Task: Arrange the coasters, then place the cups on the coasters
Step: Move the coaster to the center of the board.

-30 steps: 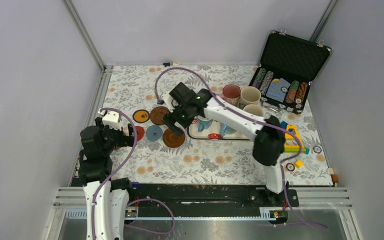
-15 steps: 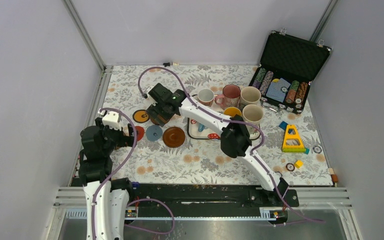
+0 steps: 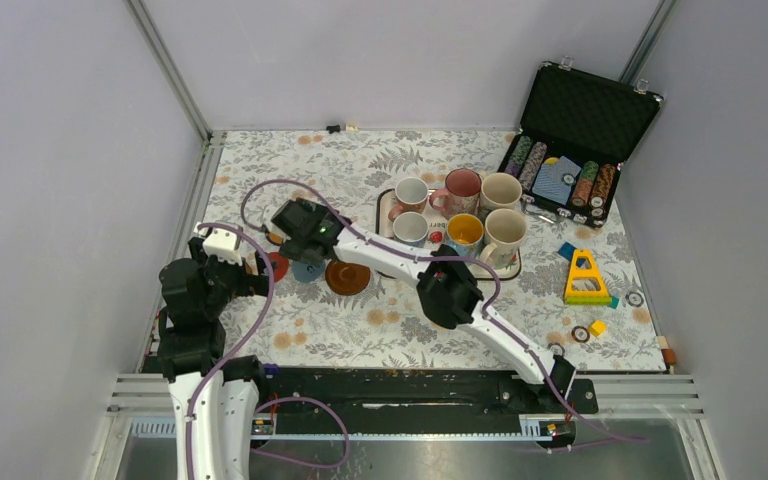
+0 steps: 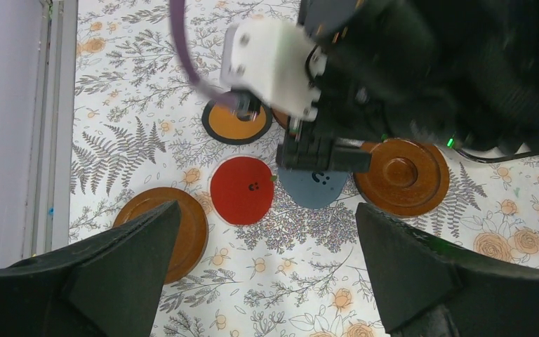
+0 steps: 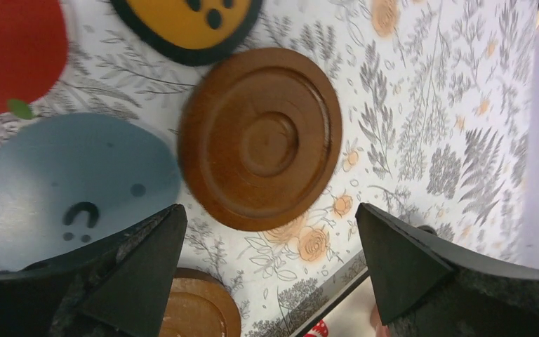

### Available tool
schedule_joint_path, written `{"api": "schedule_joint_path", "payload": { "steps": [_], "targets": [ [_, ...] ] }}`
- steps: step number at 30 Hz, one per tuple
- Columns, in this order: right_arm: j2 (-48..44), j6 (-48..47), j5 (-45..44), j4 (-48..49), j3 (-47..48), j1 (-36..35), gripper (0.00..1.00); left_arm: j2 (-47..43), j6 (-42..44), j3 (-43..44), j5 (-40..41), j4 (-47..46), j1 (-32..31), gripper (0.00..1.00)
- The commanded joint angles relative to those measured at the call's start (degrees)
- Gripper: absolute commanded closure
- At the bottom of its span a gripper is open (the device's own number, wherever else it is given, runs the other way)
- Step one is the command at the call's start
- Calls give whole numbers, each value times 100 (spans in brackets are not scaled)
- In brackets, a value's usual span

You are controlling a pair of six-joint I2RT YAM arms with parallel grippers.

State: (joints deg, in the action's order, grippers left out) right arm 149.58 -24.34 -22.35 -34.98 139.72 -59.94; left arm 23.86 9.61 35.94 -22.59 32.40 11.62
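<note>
Plainly, the right arm's fingers (image 5: 126, 281) spread wide and hold nothing, poised over a ribbed dark brown wooden coaster (image 5: 263, 137) lying flat on the floral worktop (image 5: 428, 105). A grey-blue disc coaster (image 5: 63, 189) lies just beside it. The red round coaster (image 5: 14, 49), the black coaster with an orange centre (image 5: 182, 17) and a second brown coaster (image 5: 196, 312) are cut off at the frame edges. The left arm's fingers (image 4: 112, 274) gape wide, empty — one hides part of a third brown coaster (image 4: 186, 225). Six ceramic handled mugs (image 3: 460, 188) crowd a tray (image 3: 378, 212), close together.
</note>
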Motion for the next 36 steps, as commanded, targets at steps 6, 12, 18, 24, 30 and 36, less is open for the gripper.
{"api": "schedule_joint_path", "payload": {
  "steps": [6,12,18,24,30,36],
  "targets": [
    [290,-1138,-506,476,-19,-266,0,19,50,-49,-170,-347,34,1],
    [597,-1984,-1107,1150,-71,-281,0,29,42,-51,-173,-348,35,1],
    [1091,-3378,-1782,2340,266,-84,0,106,51,-48,-156,-363,29,1],
    [1313,-4222,-2042,3285,506,245,0,135,59,-54,-140,-371,34,1],
    [759,-3960,-2024,3072,220,434,1,199,43,-38,-86,-376,34,1],
    [-1090,-2494,-609,1133,-1068,291,2,180,47,-49,-31,-375,33,1]
  ]
}}
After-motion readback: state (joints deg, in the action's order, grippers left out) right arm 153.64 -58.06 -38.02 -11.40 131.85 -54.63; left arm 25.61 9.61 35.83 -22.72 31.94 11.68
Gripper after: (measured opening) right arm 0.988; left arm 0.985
